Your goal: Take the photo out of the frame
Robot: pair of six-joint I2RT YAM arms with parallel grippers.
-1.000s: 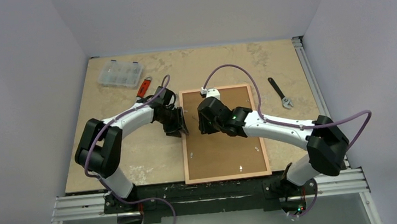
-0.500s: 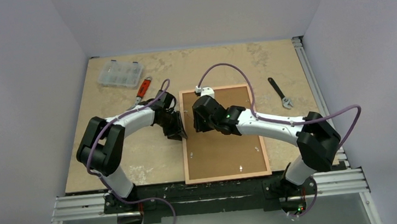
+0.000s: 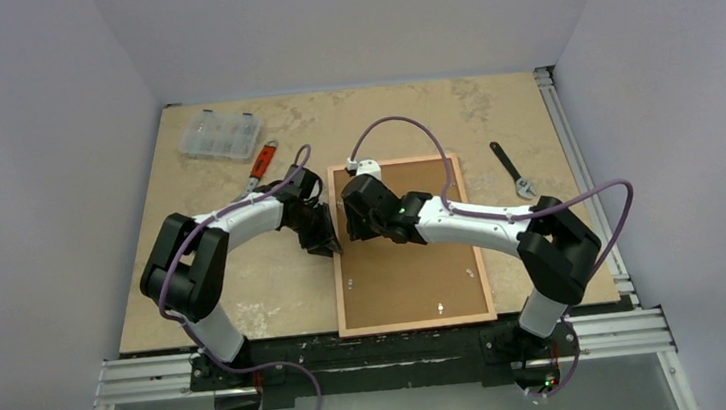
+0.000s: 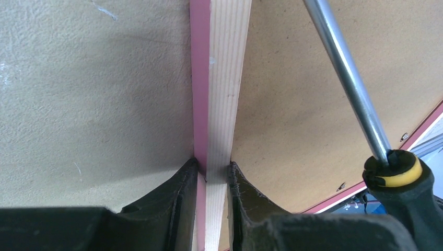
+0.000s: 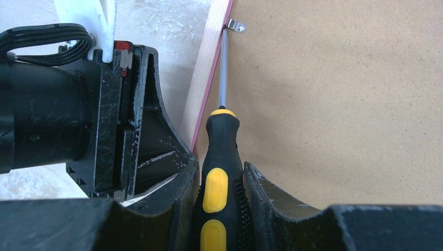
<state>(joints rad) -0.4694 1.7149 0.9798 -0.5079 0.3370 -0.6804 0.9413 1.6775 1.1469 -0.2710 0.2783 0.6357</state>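
Now both claws meet at the left rim of the frame (image 3: 410, 261), which lies back up on the table (image 3: 246, 287).
The frame sits right of the table's middle, its near side along the table's near edge, brown board up, ringed by a pale wood rim (image 4: 222, 78) with a pink outer side. The left claw (image 4: 211, 170) is closed on that left rim, one finger against the pink outside, the other against the inner side by the board. The right claw (image 5: 222, 175) grips a screwdriver (image 5: 222, 141) by its black and yellow handle; the shaft points far, its tip right at a small metal clip (image 5: 237, 25) on the rim's inner edge. A wrench (image 3: 509, 166) lies right of the frame; a clear box (image 3: 221, 133) sits far left.
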